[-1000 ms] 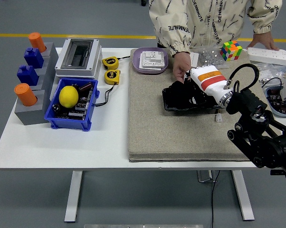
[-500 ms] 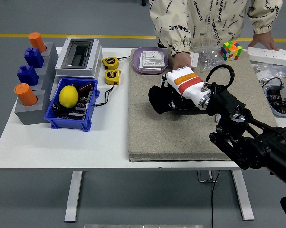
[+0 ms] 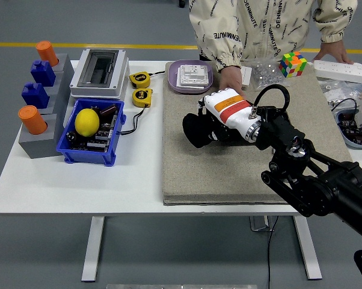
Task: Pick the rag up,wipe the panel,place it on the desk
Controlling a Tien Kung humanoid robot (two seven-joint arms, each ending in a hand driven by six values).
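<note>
You're looking down on a white table [image 3: 67,186] standing on a grey floor with a yellow line running past the far side. Take the tan mat [image 3: 229,162] as your landmark. Far left of it sits a grey block [image 3: 49,114] holding orange and blue pegs. Next comes a blue bin [image 3: 91,135] with a lemon [image 3: 86,122] in it, and behind the bin a grey electrical box [image 3: 99,73]. Two yellow tape measures [image 3: 141,88] lie just beside the mat's left edge. At the mat's far left corner there's a purple tray [image 3: 175,81] with a white switch plate on it.

On the mat itself, your right hand [image 3: 214,120], white-shelled with an orange band, has its fingers curled down over the black rag [image 3: 197,129], pressing it onto the black panel [image 3: 229,133] near the mat's middle. The rag bulges out past the panel's left end. A person's hand [image 3: 231,78] rests on the mat just behind yours, touching the panel's far edge. Further right, a colour cube [image 3: 293,64] sits at the mat's far edge, and the person's other hand rests on a white power strip [image 3: 346,69].
</note>
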